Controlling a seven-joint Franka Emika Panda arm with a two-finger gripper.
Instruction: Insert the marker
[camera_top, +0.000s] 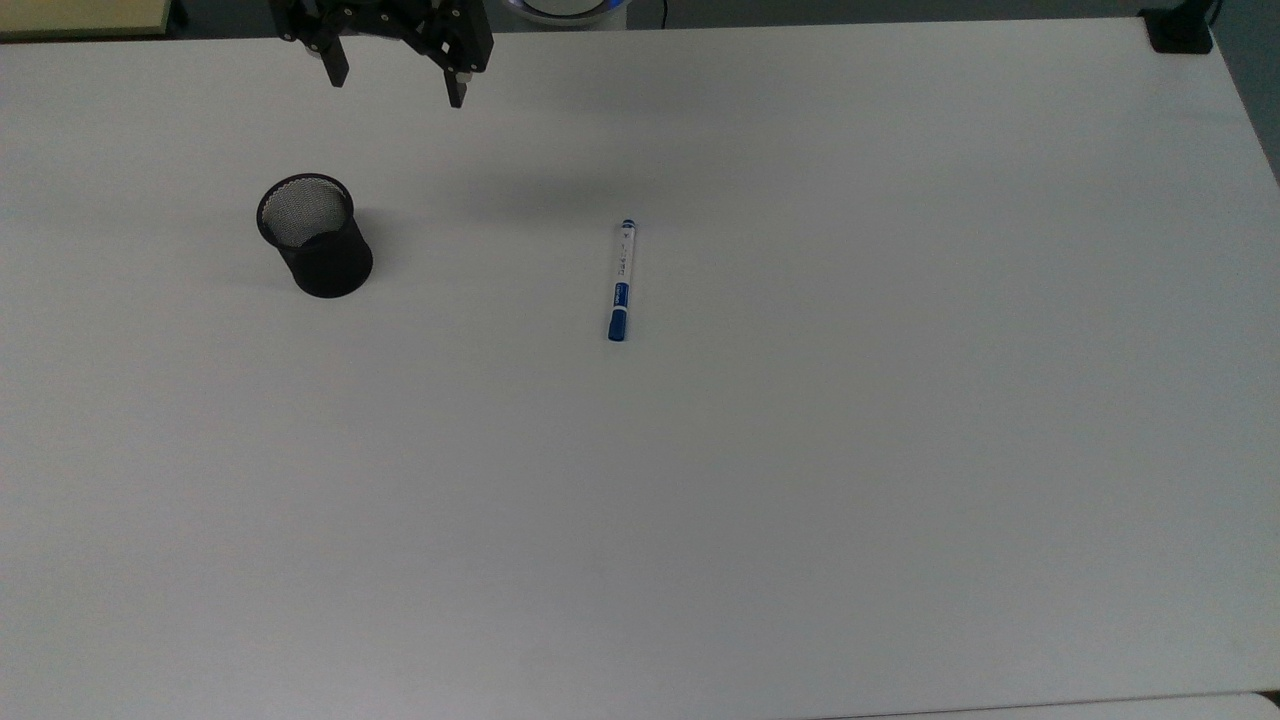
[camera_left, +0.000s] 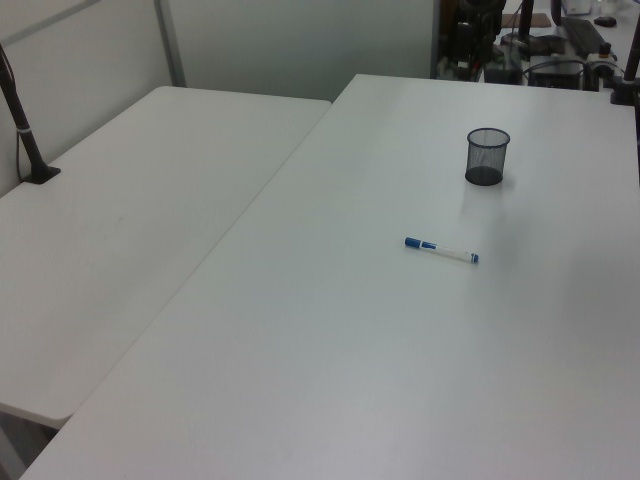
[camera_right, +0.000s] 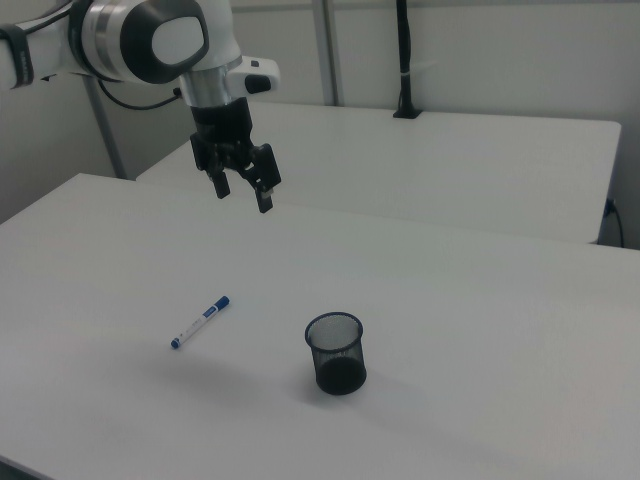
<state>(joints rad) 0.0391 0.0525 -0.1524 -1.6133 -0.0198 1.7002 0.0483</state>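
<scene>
**Marker lying loose, cup standing apart**

My claw (camera_right: 244, 190) hangs high above the white surface (camera_top: 800, 500), fingers spread, gripping nothing. The marker (camera_top: 621, 281) lies flat out in the open, slim white barrel, blue cap, well apart from the black mesh cup (camera_top: 314, 237). The cup stands upright, round, its wire weave see-through. Bare matte surface lies between them.

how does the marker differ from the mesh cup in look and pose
The marker is slim and white with blue cap and band; the mesh cup is wide, black and see-through. The marker lies flat on the table; the cup stands upright, mouth open upward and empty. Both rest apart on the table, untouched, with the open gripper in the air above.
</scene>
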